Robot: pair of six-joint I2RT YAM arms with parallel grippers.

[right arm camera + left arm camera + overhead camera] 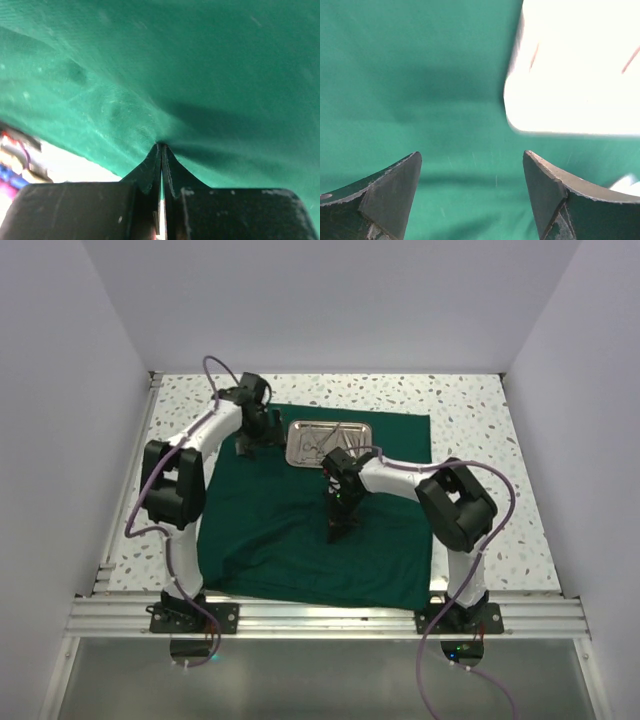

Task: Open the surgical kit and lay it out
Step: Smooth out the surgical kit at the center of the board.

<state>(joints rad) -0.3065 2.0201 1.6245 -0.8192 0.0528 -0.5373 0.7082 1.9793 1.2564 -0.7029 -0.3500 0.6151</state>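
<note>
The dark green cloth wrap (pixel 270 530) lies spread over the table. The shiny steel tray (pixel 331 443) sits on its far part with slim silver instruments (pixel 335 430) inside. My left gripper (pixel 246 447) is open and empty, low over the cloth (pixel 420 100) just left of the tray, whose bright corner (pixel 570 80) fills the upper right of the left wrist view. My right gripper (pixel 338 531) points down at the cloth's middle. Its fingers (pixel 150 170) are shut on a pinch of green cloth (pixel 160 100).
The speckled tabletop (pixel 480 410) shows around the cloth at the back and right. White walls stand on three sides. An aluminium rail (pixel 320 615) runs along the near edge by the arm bases.
</note>
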